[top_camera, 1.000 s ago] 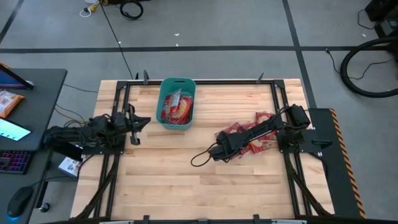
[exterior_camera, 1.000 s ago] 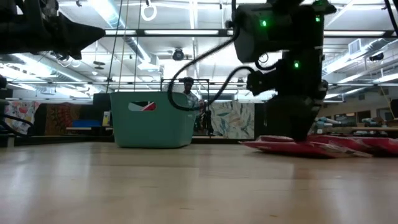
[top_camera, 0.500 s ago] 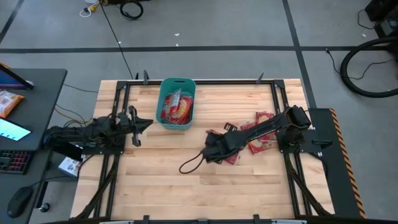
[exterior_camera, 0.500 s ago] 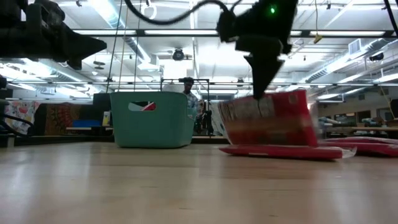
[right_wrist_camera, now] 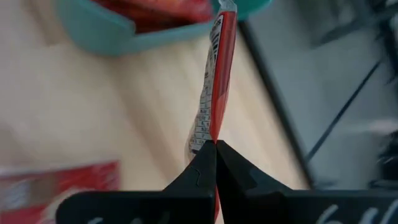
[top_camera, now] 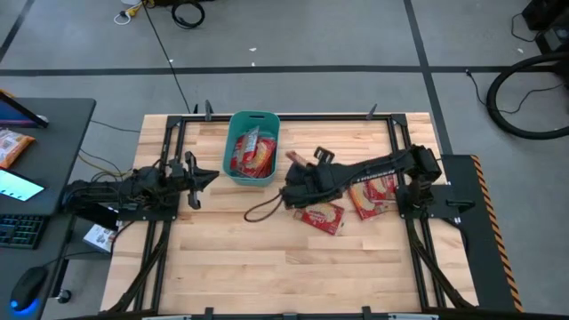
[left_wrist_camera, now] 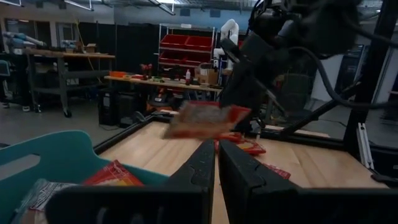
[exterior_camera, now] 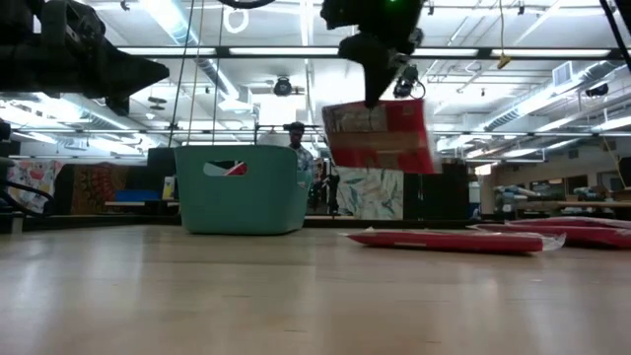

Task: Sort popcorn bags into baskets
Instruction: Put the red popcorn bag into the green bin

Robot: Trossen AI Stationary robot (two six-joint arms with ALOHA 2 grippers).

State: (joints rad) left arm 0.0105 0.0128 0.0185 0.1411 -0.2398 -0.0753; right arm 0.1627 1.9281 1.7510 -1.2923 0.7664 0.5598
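Right gripper (exterior_camera: pixel 378 97) clamped on one popcorn bag (exterior_camera: pixel 381 135) aloft beside teal basket (top_camera: pixel 252 148); left gripper (top_camera: pixel 197 180) pinched shut.

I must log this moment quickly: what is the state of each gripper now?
Left gripper: closed, empty, waiting left of the teal basket.
Right gripper: closed on a popcorn bag, lifted clear of the table.

Bright overhead strip lights glare in the low view; right wrist view blurred.
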